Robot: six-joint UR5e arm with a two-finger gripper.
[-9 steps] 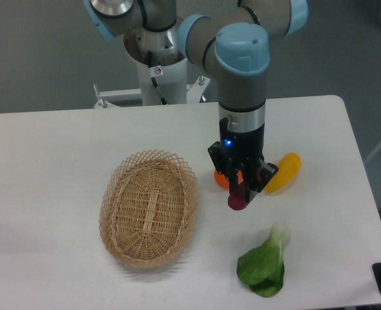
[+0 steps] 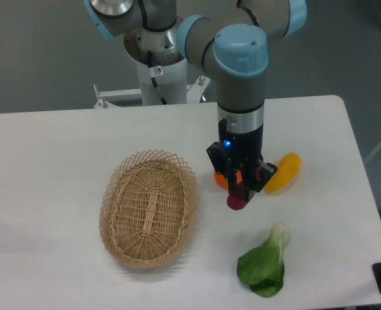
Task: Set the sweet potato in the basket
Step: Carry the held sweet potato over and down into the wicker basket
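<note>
The jaws of the gripper (image 2: 239,192) are clenched on the sweet potato (image 2: 236,201), which hangs end-down from them above the white tabletop (image 2: 48,148), to the right of the basket (image 2: 149,208) and apart from it. Just behind the gripper sit an orange fruit (image 2: 221,179) and a yellow-orange vegetable (image 2: 283,172); a leafy green (image 2: 263,265) lies nearer the front edge.

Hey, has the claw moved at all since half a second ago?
Yes, barely: the claw, shut on the sweet potato, has edged slightly left toward the basket.
</note>
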